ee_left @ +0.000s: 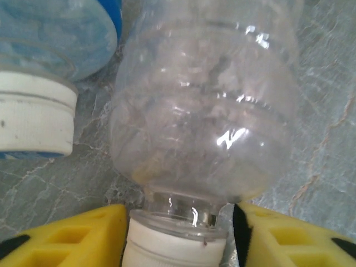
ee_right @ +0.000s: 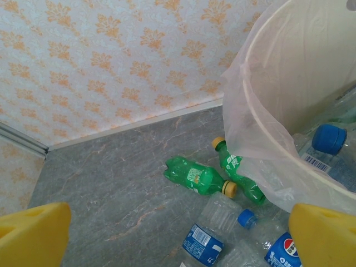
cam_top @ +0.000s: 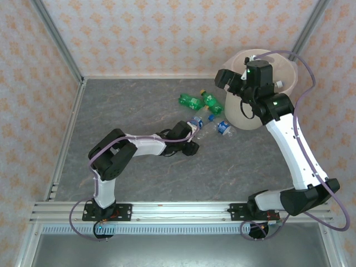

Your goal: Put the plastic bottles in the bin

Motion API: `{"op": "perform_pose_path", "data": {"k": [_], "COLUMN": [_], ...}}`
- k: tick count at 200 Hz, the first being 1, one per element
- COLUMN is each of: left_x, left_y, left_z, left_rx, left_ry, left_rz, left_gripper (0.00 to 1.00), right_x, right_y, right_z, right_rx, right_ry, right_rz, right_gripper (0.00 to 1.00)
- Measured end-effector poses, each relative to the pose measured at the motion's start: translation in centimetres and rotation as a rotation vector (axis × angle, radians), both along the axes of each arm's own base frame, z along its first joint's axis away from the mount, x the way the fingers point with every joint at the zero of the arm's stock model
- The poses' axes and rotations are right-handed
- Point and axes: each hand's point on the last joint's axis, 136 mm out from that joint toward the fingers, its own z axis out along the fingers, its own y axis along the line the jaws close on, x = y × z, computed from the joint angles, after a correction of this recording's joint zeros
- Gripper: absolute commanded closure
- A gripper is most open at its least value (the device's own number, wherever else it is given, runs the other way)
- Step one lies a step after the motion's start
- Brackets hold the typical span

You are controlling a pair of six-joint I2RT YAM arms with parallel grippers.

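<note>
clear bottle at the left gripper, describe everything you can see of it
The clear bottle is ribbed, see-through plastic, looks empty, and lies on its side on the grey table. Its white cap sits between the yellow fingers of the left gripper; a firm grip isn't certain. A blue-labelled bottle lies alongside.

White cap (ee_left: 175, 247) of clear bottle (ee_left: 206, 111), lower part beyond picture edge.
</note>
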Motion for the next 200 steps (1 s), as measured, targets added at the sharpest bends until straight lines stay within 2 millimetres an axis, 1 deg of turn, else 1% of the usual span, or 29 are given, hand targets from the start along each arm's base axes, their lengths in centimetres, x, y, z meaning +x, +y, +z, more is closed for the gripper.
{"op": "perform_pose_path", "data": {"k": [16,29,41,72,99,127,146,170,200], "left_x": [0.0,0.0,0.0,-0.7,-1.5,-2.1,-2.5,-2.9,-2.8], "left_y": [0.0,0.0,0.0,0.5,0.8,0.8,0.8,1.5,2.0], "left_z": [0.0,0.0,0.2,1.4,3.7,6.9,9.0,11.5,14.8], "left_rx": [0.008,0.01,0.011,0.009,-0.019,-0.068,-0.104,-0.157,-0.223], "left_ry": [-0.01,-0.011,-0.015,-0.038,-0.071,-0.118,-0.15,-0.179,-0.229], "left_rz": [-0.006,-0.005,-0.003,-0.001,-0.005,-0.004,0.007,0.035,0.076], "left_gripper": [0.65,0.68,0.75,0.76,0.75,0.75,0.75,0.76,0.76], "right_x": [0.0,0.0,0.0,0.0,0.0,-0.1,-0.1,0.0,0.0], "right_y": [0.0,0.0,0.0,0.0,0.2,0.6,1.2,2.1,3.4], "right_z": [0.0,0.0,0.0,0.0,0.0,0.2,0.4,0.6,0.8], "right_rx": [0.0,0.0,0.0,0.007,0.018,0.043,0.072,0.116,0.18], "right_ry": [0.0,0.0,0.0,0.001,0.004,0.004,-0.003,-0.008,-0.008], "right_rz": [0.0,0.0,0.0,-0.003,0.001,0.019,0.044,0.078,0.128], "right_gripper": [0.0,0.0,0.0,0.0,0.0,0.0,0.0,0.0,0.0]}}
